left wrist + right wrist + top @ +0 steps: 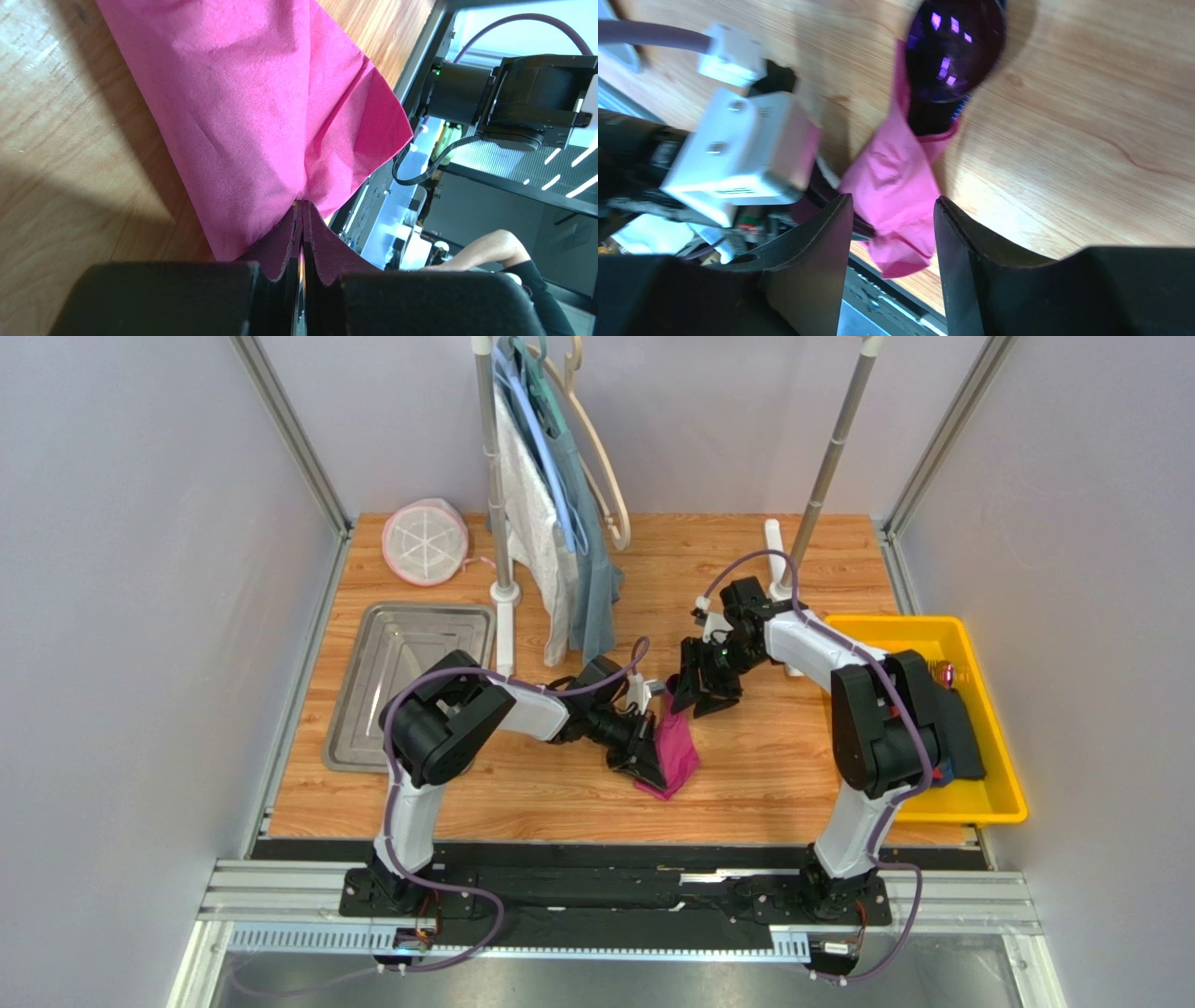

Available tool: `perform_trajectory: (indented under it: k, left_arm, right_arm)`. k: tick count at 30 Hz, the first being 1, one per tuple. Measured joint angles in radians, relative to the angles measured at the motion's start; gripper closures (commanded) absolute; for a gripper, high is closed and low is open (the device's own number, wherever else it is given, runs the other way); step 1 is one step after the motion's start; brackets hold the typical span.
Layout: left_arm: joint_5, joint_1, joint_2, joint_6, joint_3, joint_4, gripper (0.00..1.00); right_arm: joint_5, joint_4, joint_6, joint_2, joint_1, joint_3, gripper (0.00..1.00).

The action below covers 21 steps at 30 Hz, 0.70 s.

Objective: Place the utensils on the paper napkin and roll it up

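One light, floppy napkin (267, 105), wrapped round a slick spoon (955, 42), lies mid-table pinched in my left gripper (302, 210), my right gripper (892, 203) open at its far side; I'd grip the stiffer wrapped middle.

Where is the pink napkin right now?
In the top view the pink napkin is near the middle of the wooden table, pinched in the left gripper, with the open right gripper just past it.

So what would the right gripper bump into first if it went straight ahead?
Probably the paper napkin, bunched just ahead of the open right gripper; the purple spoon bowl lies further on. Depth is unclear.
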Motion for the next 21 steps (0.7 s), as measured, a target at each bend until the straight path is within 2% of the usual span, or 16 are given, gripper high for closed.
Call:
perform_trajectory:
  k: [3,7,11,14,18,21]
  left_arm:
    - [0.0,0.0,0.0,0.0,0.0,0.0,0.94]
    - [0.0,0.0,0.0,0.0,0.0,0.0,0.94]
    - [0.0,0.0,0.0,-0.001,-0.001,0.0,0.94]
    - [0.0,0.001,0.0,-0.001,-0.001,0.0,0.95]
    - [0.0,0.001,0.0,-0.001,-0.001,0.0,0.95]
    - [0.0,0.001,0.0,-0.001,-0.001,0.001,0.95]
  right_arm:
    - [0.017,0.003,-0.014,0.01,0.0,-0.018,0.55]
    - [0.033,0.02,-0.022,0.042,0.0,-0.025,0.69]
    - [0.069,0.035,-0.028,0.087,0.0,-0.029,0.72]
    - [0.059,0.034,-0.027,0.096,-0.002,-0.029,0.65]
    - [0.043,0.034,-0.026,0.079,-0.005,-0.029,0.49]
    - [0.023,0.034,-0.017,0.049,-0.006,-0.029,0.45]
